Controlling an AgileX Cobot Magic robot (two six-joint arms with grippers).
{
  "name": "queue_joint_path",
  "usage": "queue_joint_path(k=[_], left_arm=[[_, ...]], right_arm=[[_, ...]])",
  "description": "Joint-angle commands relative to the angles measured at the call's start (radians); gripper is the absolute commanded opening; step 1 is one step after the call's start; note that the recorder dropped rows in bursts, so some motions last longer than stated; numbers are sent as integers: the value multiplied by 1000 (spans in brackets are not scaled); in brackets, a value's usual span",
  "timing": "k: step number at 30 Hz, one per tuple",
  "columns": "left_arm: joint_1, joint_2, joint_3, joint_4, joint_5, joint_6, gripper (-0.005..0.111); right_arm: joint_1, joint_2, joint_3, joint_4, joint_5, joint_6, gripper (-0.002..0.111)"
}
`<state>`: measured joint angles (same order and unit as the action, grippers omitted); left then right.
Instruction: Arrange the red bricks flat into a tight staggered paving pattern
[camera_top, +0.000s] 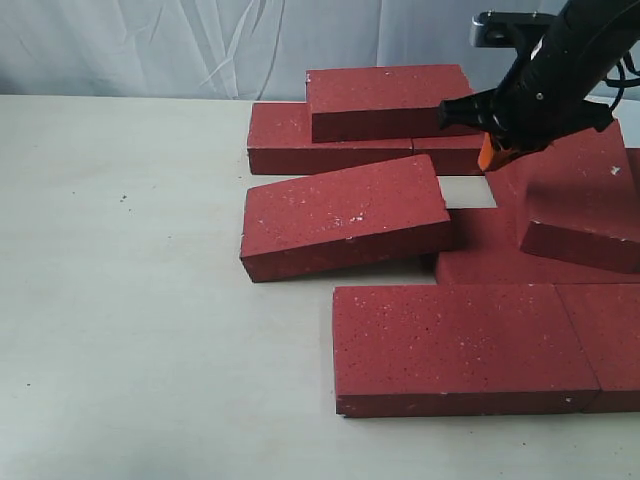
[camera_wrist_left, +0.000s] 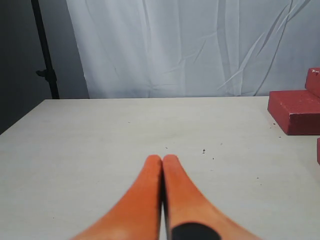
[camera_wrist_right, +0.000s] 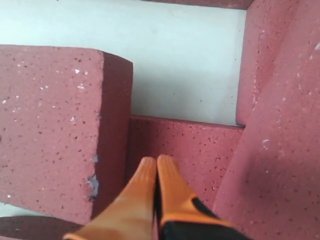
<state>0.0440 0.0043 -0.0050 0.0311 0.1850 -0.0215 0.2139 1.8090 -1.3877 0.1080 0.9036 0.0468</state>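
Red bricks (camera_top: 460, 345): gathered at the right of the bench (camera_top: 130, 300); two are laid flat side by side in front, and one is stacked on the back row.
Tilted brick (camera_top: 345, 215): one end is propped on a flat brick.
Right pincer (camera_wrist_right: 156, 162): pressed together, held over a flat brick.
Left pincer (camera_wrist_left: 162, 159): pressed together, held over bare bench.

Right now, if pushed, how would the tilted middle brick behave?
The tilted brick looks rigid and probably heavy, being thick. Its gritty face should drag, not slip. One end seems propped on a flat brick, so a push may drop it flat.
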Motion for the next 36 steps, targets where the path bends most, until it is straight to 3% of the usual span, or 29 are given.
queue_joint_path(k=[1,24,30,34,36], left_arm=[[-7,-4,5,-1,-6,-1,0],[-7,-4,5,7,-9,-1,0],[-7,-4,5,7,-208,-1,0],[-7,-4,5,-5,-202,-1,0],[-7,-4,5,-37,-267,-4,0]], right_arm=[[-2,-27,-4,10,-5,-8,-1],[-2,-27,-4,126,7,-76,-1],[-2,-27,-3,126,43,-101,-1],[-2,-27,-3,126,44,-101,-1],[-2,-27,-3,128,44,-101,-1]])
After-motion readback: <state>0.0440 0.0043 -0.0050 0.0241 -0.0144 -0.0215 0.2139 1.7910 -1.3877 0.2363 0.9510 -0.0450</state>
